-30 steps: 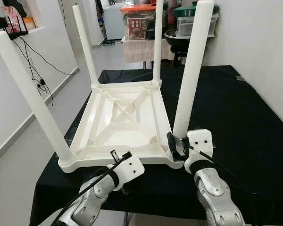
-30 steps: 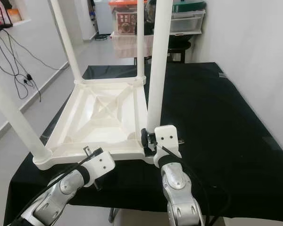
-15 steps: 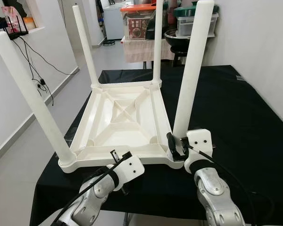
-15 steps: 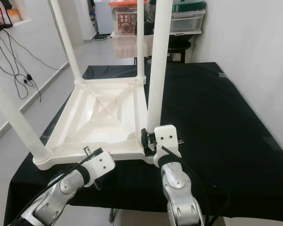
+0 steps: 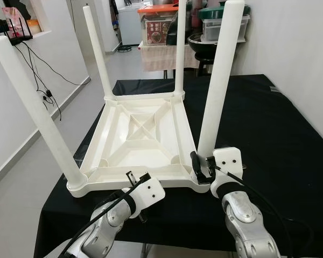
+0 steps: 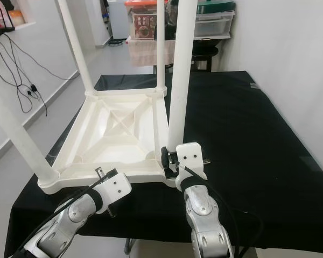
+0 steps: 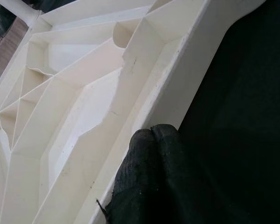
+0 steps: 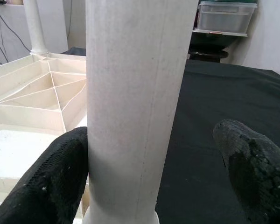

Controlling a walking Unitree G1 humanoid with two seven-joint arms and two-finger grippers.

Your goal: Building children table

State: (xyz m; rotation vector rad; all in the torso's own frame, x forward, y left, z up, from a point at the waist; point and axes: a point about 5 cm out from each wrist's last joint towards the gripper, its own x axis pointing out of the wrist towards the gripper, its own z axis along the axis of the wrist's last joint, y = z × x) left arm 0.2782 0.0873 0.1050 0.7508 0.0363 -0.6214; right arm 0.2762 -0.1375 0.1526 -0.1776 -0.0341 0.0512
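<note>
black-covered bench (image 5: 269, 129) carrying upturned white table (image 5: 142, 140), nothing shifting since earlier. right gripper (image 8: 149, 168) sitting wide around near leg (image 5: 218, 86); left gripper (image 7: 147, 154) closed, resting at table's near rim.

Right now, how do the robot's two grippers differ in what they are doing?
The left gripper sits low at the near rim of the upturned white tabletop, fingers together. The right gripper is open around the base of the near right table leg, one finger against it, the other apart. Both are at the table's near edge, over the black cloth.
</note>
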